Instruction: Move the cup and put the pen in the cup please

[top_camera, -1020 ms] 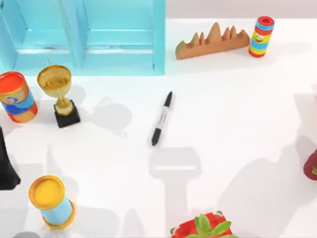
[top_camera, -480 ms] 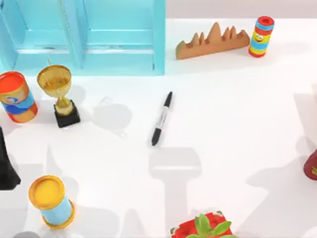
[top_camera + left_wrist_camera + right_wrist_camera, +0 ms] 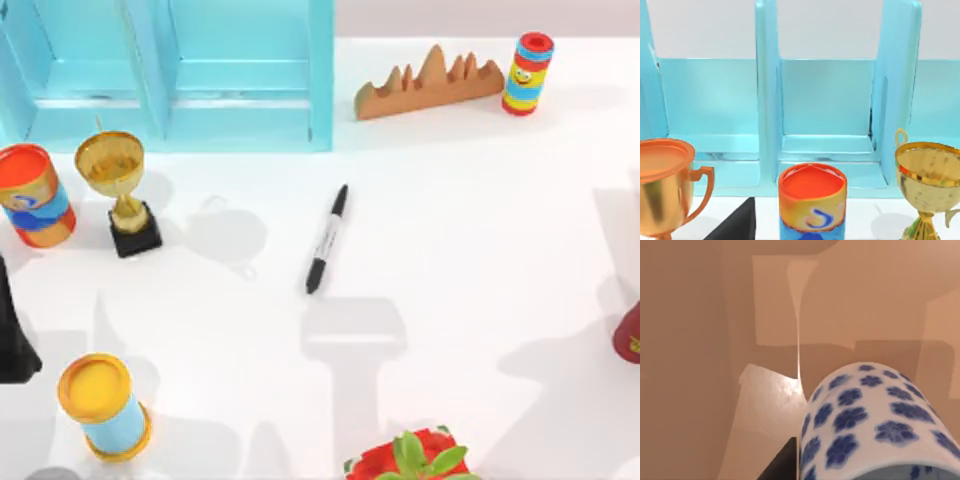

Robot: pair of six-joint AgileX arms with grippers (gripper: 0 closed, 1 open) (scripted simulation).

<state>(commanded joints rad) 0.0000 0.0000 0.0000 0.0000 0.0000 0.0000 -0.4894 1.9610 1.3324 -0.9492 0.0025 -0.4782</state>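
The black pen (image 3: pixel 327 240) with a pale label band lies slanted on the white table, just left of its middle. The cup (image 3: pixel 875 425), white with blue flowers, hangs close under the right wrist camera against a beige background. My right gripper (image 3: pixel 860 471) is shut on it, and one dark finger (image 3: pixel 782 466) shows beside its wall. A dark part of my left arm (image 3: pixel 12 340) stands at the table's left edge, facing the red-topped can (image 3: pixel 812 200).
A light-blue shelf (image 3: pixel 170 70) fills the back left. In front of it stand a red-topped can (image 3: pixel 35 195) and a gold trophy (image 3: pixel 118 190). A yellow-topped can (image 3: pixel 103 405) is front left, a potted plant (image 3: pixel 415 458) at the front. A wooden ridge (image 3: pixel 430 85) and a striped cylinder (image 3: pixel 527 72) stand at the back right.
The big shadow at the table's right side has shifted and shrunk a little. The pen and the other things on the table lie as before.
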